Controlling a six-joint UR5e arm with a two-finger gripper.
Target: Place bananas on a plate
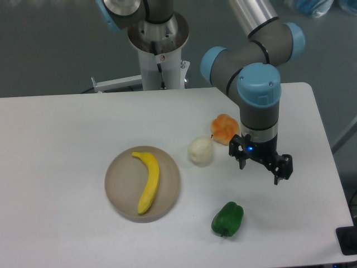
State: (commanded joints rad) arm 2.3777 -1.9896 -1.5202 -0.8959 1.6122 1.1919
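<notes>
Camera view from above and in front shows my work surface, a wide white rectangular table (67,128) with rounded corners. My arm (251,61), grey tubes with light blue joint caps, reaches in from the top of the picture and bends down over the right half of the table. On the left half sits the round, flat, matte grey-beige plate (170,184) with a low rim. Lying inside it, running from upper left to lower middle, is the curved bright yellow banana (149,180), smooth-skinned and nearly as long as the plate is wide.

My black two-finger gripper (260,163) hangs above the table to the right of the plate, well apart from it. Its jaws stand wide and hold nothing.

Below the gripper and near the table's front edge rests a glossy green bell pepper (227,219). Just beside the plate's upper right rim sits a pale cream, rounded, lumpy object (200,151). Next to it, partly behind my wrist, is a small orange, ridged, rounded object (223,128).
</notes>
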